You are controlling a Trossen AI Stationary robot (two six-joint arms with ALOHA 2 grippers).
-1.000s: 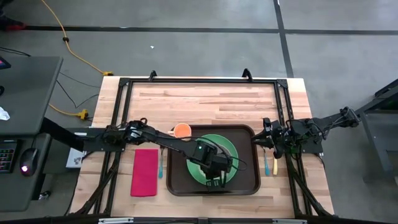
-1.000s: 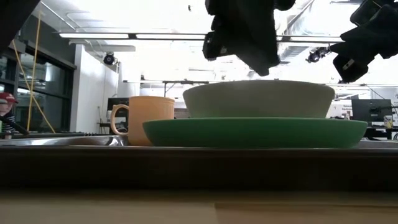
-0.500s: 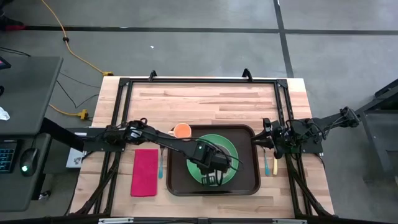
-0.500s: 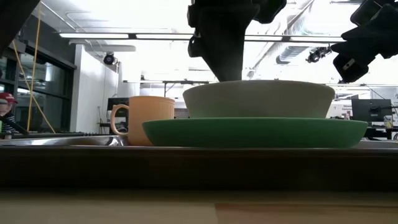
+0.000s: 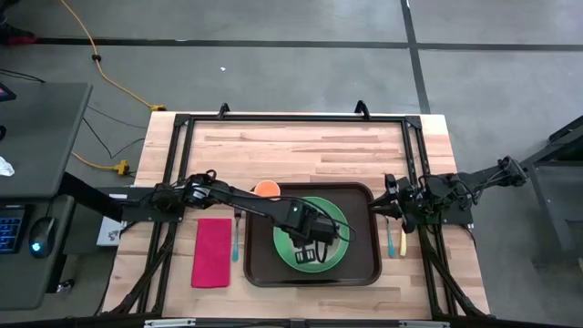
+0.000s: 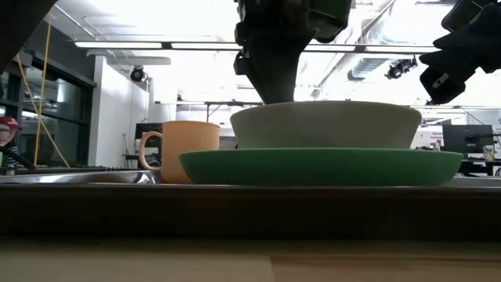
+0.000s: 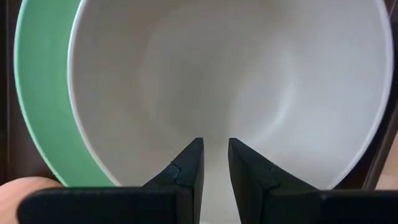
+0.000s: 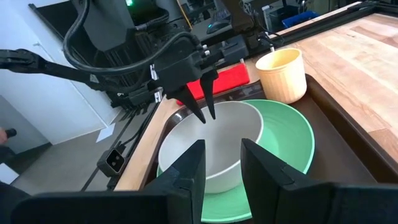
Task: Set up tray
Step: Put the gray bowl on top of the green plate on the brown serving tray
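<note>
Hidden or cut off: in the high view the left arm covers most of the white bowl, only slivers show around the gripper. In the low view the tray is just a dark band across the frame, its floor out of sight, and both arms are cropped at the top edge. The left wrist view shows only the bowl's inside, a strip of green plate and a blurred peach patch at the corner; too little to name. The yellow-handled utensil at the desk's 3 o'clock side is too small to tell fork from knife. Same for the blue-handled one between the red napkin and the tray.

Tray lies at about 6 o'clock on the desk, near the front edge, carrying the green plate with the bowl on it. Orange cup at the tray's 10 o'clock corner; from above, can't tell if it's inside the rim.

Left gripper hangs over the tray's middle, tips pointing down just above the bowl rim, touching nothing; fingers stand slightly apart, holding nothing. Seen also from the right wrist.

Right gripper hovers just off the tray's 3 o'clock edge, over the desk, fingers apart with a narrow gap, empty.
</note>
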